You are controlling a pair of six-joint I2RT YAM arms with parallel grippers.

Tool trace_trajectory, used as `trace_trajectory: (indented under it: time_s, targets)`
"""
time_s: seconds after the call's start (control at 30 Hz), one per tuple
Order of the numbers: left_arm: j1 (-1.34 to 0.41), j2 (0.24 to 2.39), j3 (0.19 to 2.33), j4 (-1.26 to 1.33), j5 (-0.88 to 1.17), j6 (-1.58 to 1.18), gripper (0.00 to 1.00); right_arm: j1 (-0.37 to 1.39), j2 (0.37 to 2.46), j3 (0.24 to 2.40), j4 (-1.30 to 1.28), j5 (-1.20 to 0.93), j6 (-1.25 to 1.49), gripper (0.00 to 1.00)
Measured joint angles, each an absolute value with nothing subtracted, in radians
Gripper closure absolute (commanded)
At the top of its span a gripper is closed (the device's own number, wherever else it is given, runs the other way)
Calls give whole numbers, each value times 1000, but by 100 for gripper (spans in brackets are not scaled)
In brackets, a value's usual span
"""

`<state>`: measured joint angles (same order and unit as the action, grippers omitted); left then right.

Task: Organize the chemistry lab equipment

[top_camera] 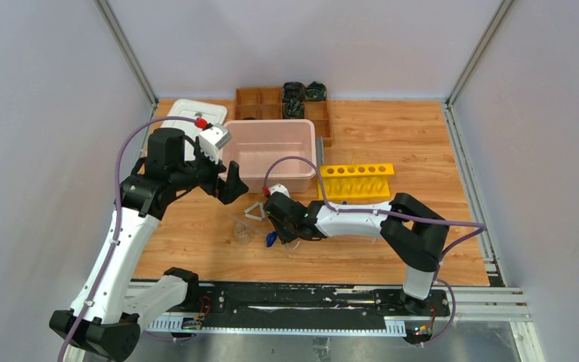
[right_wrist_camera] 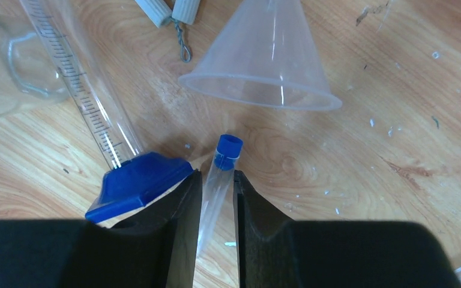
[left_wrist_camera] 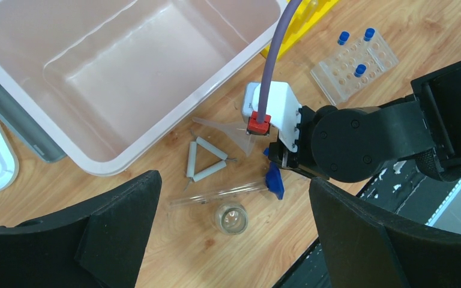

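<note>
While right jaws close on a blue-capped tube (right_wrist_camera: 219, 174), cylinder base (right_wrist_camera: 138, 183) touching, funnel (right_wrist_camera: 264, 60) ahead, left jaws spread.

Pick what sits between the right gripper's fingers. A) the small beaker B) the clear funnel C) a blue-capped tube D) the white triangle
C: the right wrist view shows a clear blue-capped tube between the right gripper's closing fingers, with the funnel lying apart beyond it.

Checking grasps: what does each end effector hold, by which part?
The right end effector holds nothing yet, still closing on the blue-capped tube's clear body; the left end effector holds nothing.
</note>
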<state>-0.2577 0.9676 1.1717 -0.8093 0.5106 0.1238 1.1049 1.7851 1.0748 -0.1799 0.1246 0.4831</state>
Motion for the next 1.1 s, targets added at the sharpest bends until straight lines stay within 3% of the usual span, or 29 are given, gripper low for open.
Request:
trace_trajectory:
  time_s: [0.1,0.37,0.8,1.1]
  targets:
    - [-258,967,1172,-809,511,123,0,1105,1794,1082,-189,139,482,76]
    - [-258,968,1172,-809,493,123,0,1104,1794,1085,-202,162,478,100]
    - [-258,940,1186,-809,498,123,0,1094,1441,1084,-278,186,442,100]
    - [-258,930,1185,-809,613,118,6,1094,1312,1084,-136,176,447,100]
